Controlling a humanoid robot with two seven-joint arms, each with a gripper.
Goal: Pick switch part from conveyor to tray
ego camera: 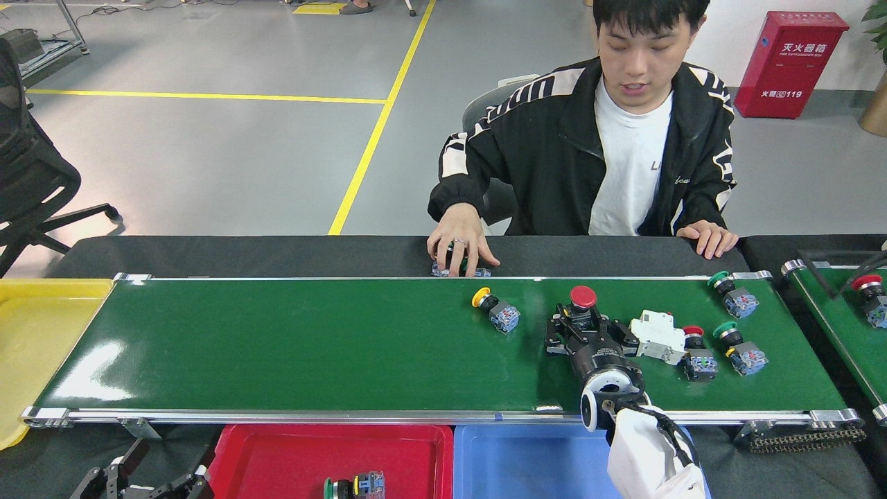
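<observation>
The conveyor (pixel 312 346) is the wide dark-green belt across the middle. On its right half lie several switch parts: a yellow-capped one (pixel 495 310), a red mushroom-capped one (pixel 583 298), a white breaker (pixel 657 334), a small red-capped one (pixel 696 350) and two green-capped ones (pixel 741 350) (pixel 732 294). My right gripper (pixel 586 327) reaches over the belt's near rail and is closed, its fingers on either side of the red mushroom switch's body. At the bottom left, off the belt, my left gripper (pixel 149 482) is open and holds nothing.
A red tray (pixel 277 457) with one green-capped switch (pixel 353 485) and a blue tray (pixel 520 461) sit below the belt. A yellow tray (pixel 41 333) is at left. A smaller belt (pixel 835 326) carries a red-capped switch (pixel 870 291). A person's hand (pixel 461 246) rests on parts behind the belt.
</observation>
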